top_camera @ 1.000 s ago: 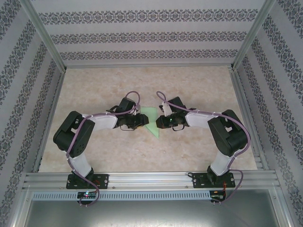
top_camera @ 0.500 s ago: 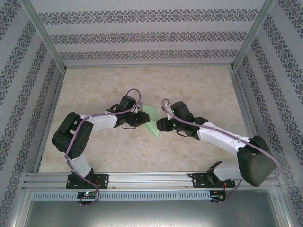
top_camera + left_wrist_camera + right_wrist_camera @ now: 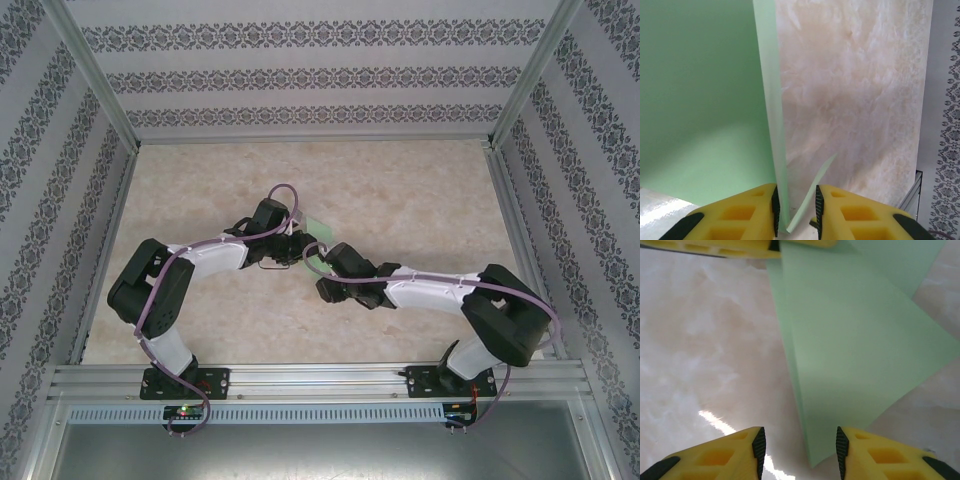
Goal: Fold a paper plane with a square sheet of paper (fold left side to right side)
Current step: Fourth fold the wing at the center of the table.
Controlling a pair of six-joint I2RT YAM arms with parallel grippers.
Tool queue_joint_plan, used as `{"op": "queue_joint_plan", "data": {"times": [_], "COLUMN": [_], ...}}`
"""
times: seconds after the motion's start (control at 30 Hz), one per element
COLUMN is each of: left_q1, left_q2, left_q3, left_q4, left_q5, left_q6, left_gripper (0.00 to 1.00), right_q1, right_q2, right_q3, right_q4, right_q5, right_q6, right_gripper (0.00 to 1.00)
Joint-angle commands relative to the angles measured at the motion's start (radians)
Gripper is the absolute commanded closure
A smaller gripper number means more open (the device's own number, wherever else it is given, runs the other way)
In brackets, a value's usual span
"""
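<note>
The sheet of paper (image 3: 855,350) lies at mid-table between my two grippers, its long fold running near to far. My left gripper (image 3: 796,200) is on its left side, jaws narrowed onto a raised folded edge. My right gripper (image 3: 800,445) is at the near pointed corner, jaws open and empty, with the tip just ahead between them.

- A beige, marble-patterned tabletop (image 3: 420,190) is lying flat inside the enclosure, catching a bright streak of glare (image 3: 715,421).
- Pale walls papered with bands of dark floral ornament (image 3: 320,75) are standing round three sides.
- Silver aluminium frame posts (image 3: 90,75) are rising from the far corners.
- A silver aluminium rail (image 3: 320,378) is running along the near edge, a grey slotted strip (image 3: 320,412) lying just beside it.
</note>
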Motion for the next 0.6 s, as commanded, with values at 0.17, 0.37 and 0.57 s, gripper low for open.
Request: {"op": "queue_joint_plan", "data": {"times": [0.17, 0.37, 0.57], "left_q1": [-0.017, -0.018, -0.017], "left_q2": [0.001, 0.005, 0.009], "left_q3": [0.041, 0.049, 0.054], "left_q4": [0.005, 0.004, -0.004], "left_q5": [0.017, 0.024, 0.025], "left_q6": [-0.019, -0.022, -0.023], "left_gripper": [0.72, 0.72, 0.72], "right_q1": [0.010, 0.010, 0.010], "right_q2": [0.044, 0.076, 0.095], "right_q3": [0.052, 0.065, 0.070], "right_q4": [0.026, 0.030, 0.034], "right_q5": [0.053, 0.063, 0.077], "right_q6": [0.004, 0.002, -0.002], "right_gripper": [0.60, 0.63, 0.67]}}
